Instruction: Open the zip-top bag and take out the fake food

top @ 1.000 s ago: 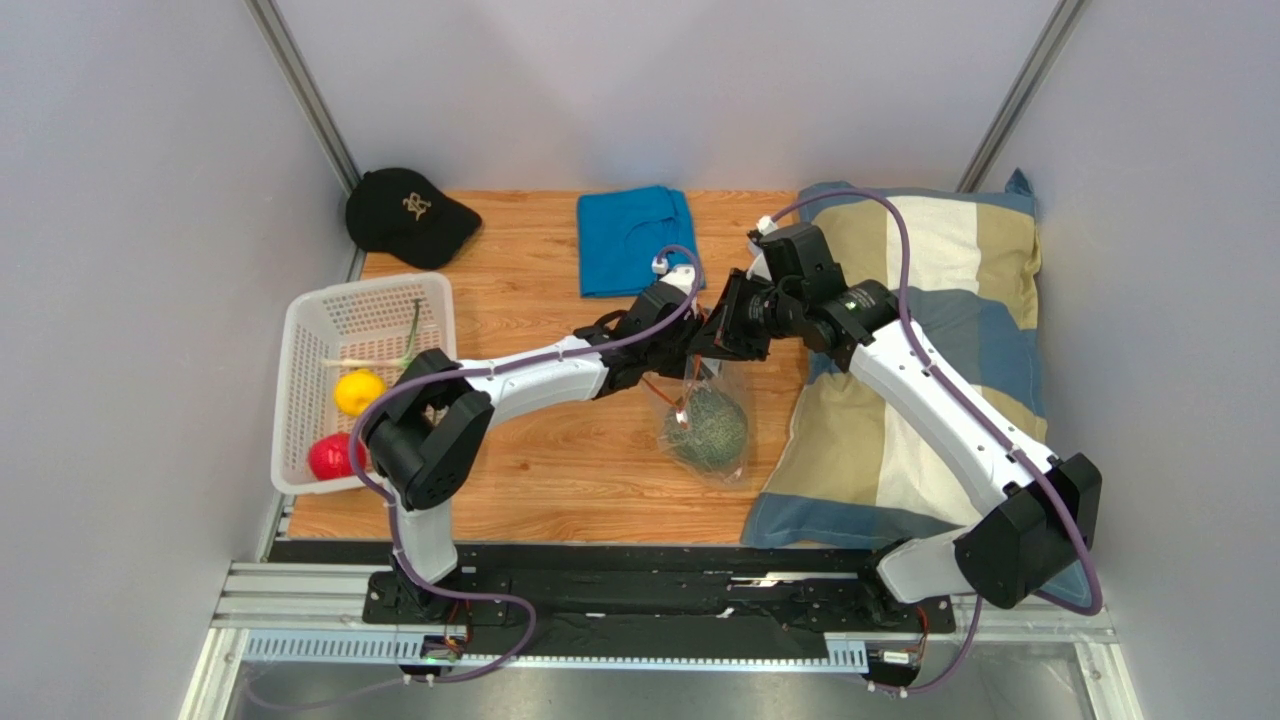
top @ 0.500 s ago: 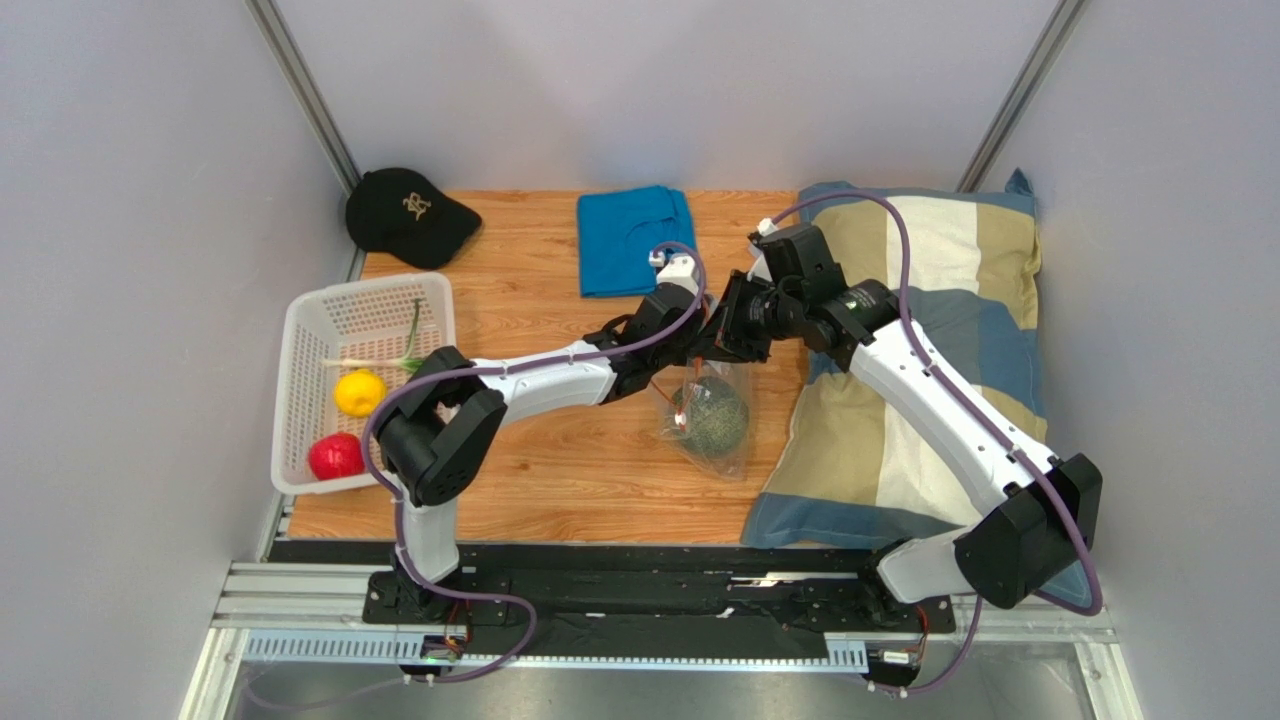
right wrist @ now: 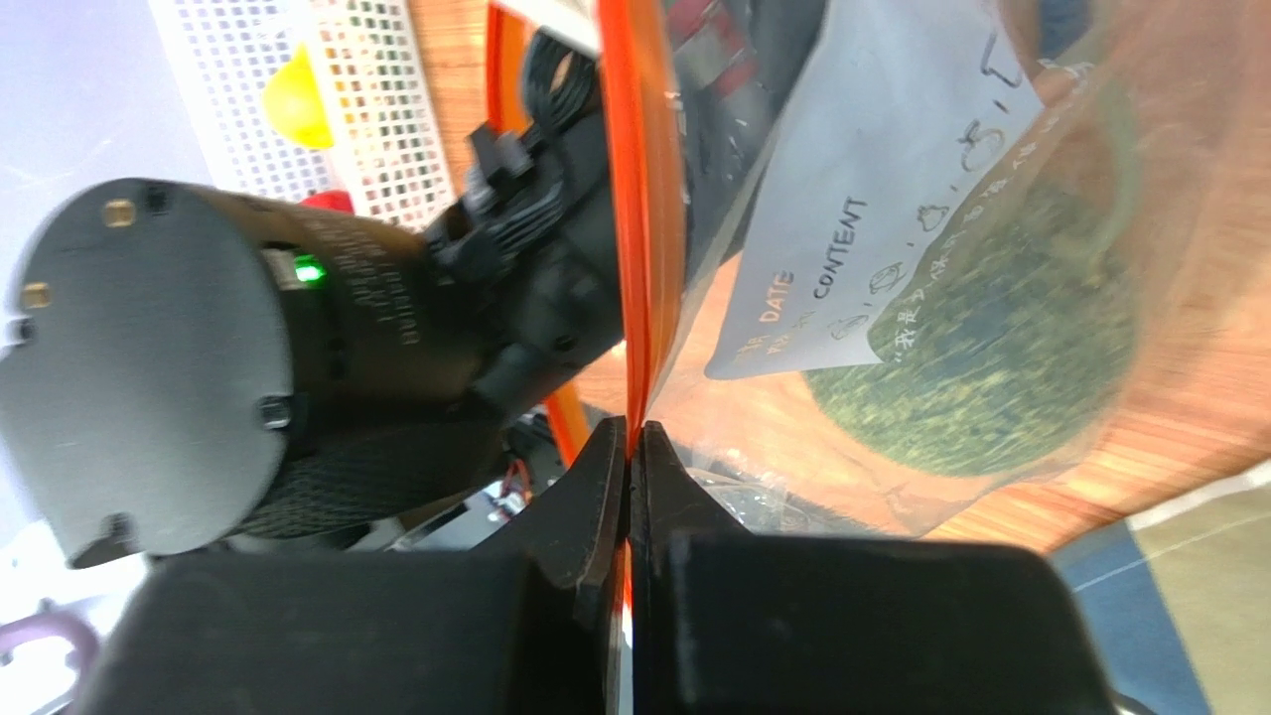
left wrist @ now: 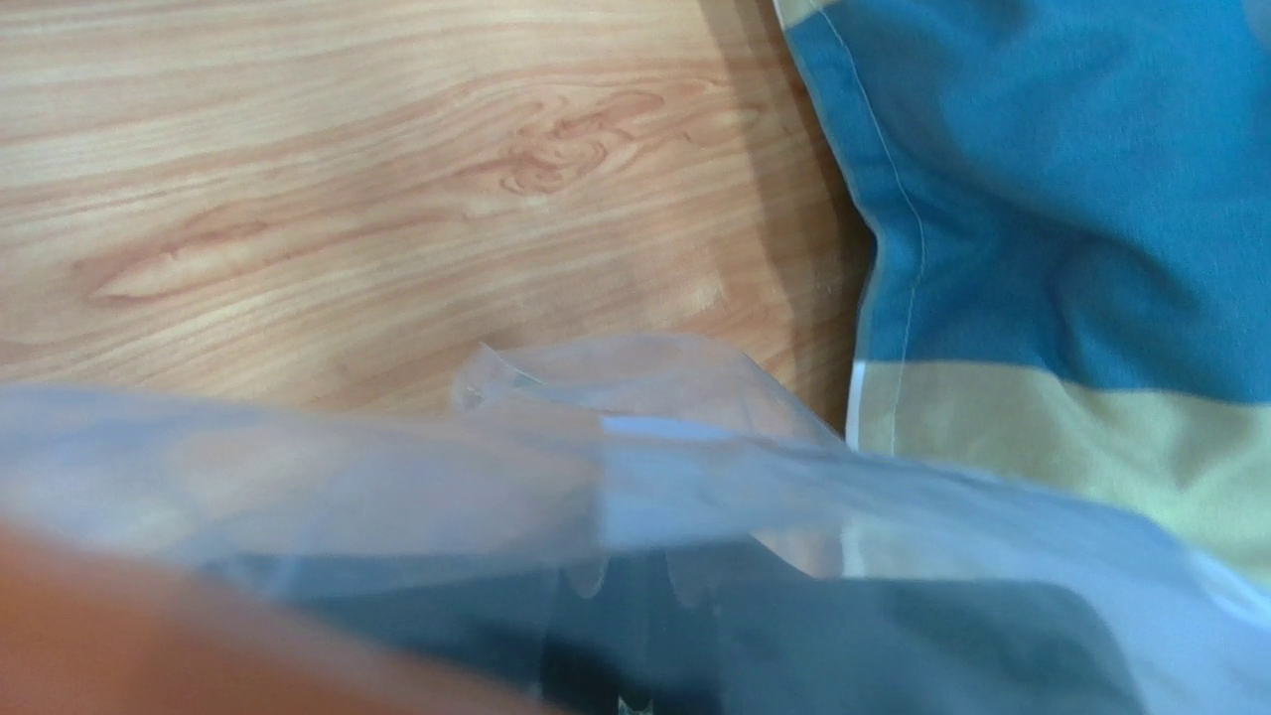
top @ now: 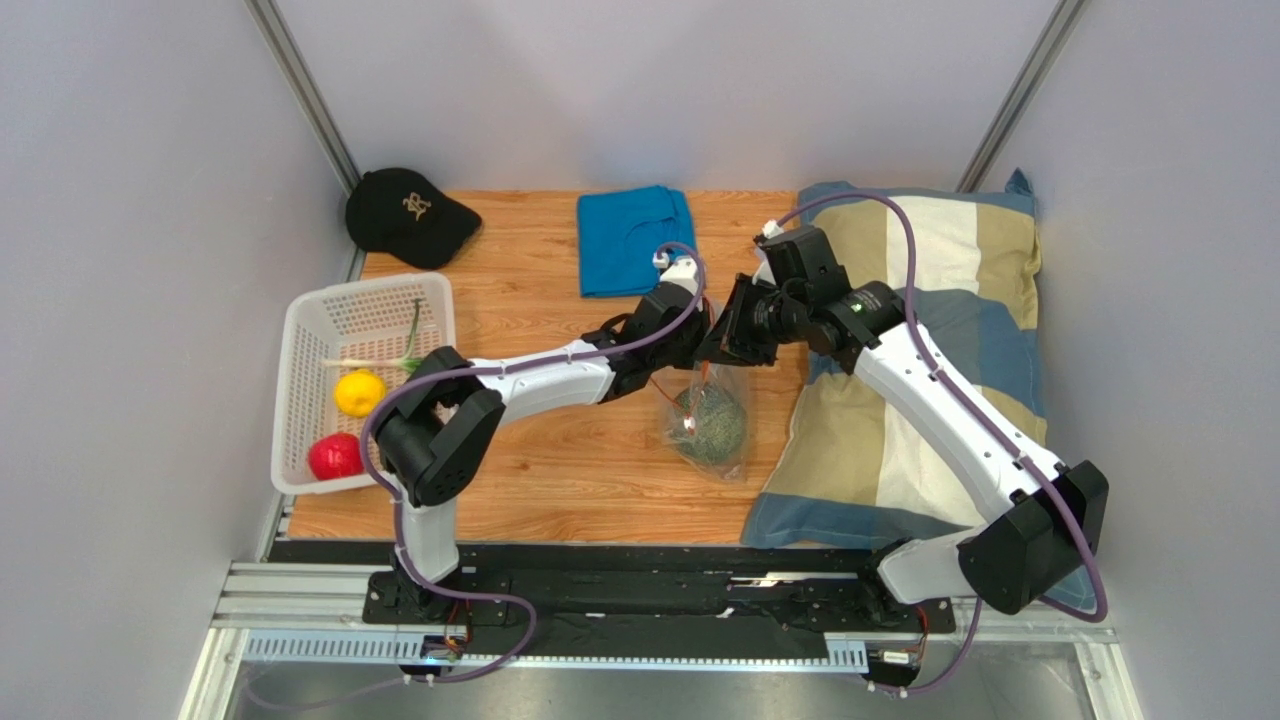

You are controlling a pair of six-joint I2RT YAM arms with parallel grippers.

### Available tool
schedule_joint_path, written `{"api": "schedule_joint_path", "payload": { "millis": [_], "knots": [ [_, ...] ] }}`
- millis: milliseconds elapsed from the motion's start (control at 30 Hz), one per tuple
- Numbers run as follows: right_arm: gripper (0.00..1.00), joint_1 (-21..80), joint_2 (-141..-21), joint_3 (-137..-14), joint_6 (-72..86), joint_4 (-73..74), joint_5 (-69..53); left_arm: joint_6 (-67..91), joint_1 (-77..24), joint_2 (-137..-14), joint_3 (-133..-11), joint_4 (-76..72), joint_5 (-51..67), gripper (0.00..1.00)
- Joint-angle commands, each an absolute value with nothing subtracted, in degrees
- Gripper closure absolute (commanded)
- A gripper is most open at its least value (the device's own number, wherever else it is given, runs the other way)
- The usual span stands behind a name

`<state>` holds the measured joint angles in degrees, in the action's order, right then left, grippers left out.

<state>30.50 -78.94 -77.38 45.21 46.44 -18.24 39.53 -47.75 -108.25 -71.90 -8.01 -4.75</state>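
Observation:
The zip-top bag (top: 706, 423) hangs between both grippers above the wooden table (top: 526, 465), its orange zip strip (right wrist: 645, 224) at the top. Inside it sits the grey-green leafy ball (top: 711, 426), also seen in the right wrist view (right wrist: 985, 343) behind a white label (right wrist: 865, 194). My right gripper (right wrist: 633, 432) is shut on one orange strip (top: 732, 342). My left gripper (top: 694, 333) is shut at the bag's other lip; clear film drapes over its dark fingers (left wrist: 585, 589). The yellow fruit (top: 358, 393) and red fruit (top: 334, 455) lie in the white basket (top: 308, 338).
A striped pillow (top: 962, 300) fills the right side, close beside the bag (left wrist: 1074, 194). A folded blue cloth (top: 631, 237) and a black cap (top: 409, 215) lie at the back. The basket stands at the table's left edge.
My left gripper has closed from open at the bag's lip. The bag has stayed in about the same place. My right gripper has stayed shut on the strip.

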Motion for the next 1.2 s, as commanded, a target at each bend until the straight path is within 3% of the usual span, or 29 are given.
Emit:
{"api": "schedule_joint_path", "payload": {
  "millis": [0,200,667,967,1167],
  "knots": [
    [1.00,30.5,-77.3,-80.5,41.5,47.0,-13.8,36.9,-47.5,-100.6,-73.1,-0.6,1.2,1.00],
    [1.00,30.5,-74.1,-79.6,37.4,48.3,-7.9,32.8,-47.5,-92.3,-74.0,10.2,2.3,1.00],
    [1.00,30.5,-73.9,-80.1,39.4,48.3,-9.8,25.0,-49.0,-79.9,-78.2,18.5,-2.9,1.00],
    [1.00,30.6,-77.6,-83.3,38.4,48.2,-12.7,21.4,-49.3,-77.7,-80.8,13.4,11.5,1.00],
    [1.00,31.1,-77.9,-83.5,35.0,51.2,-11.2,19.5,-48.9,-74.4,-85.9,19.2,1.8,1.00]
  ]
}}
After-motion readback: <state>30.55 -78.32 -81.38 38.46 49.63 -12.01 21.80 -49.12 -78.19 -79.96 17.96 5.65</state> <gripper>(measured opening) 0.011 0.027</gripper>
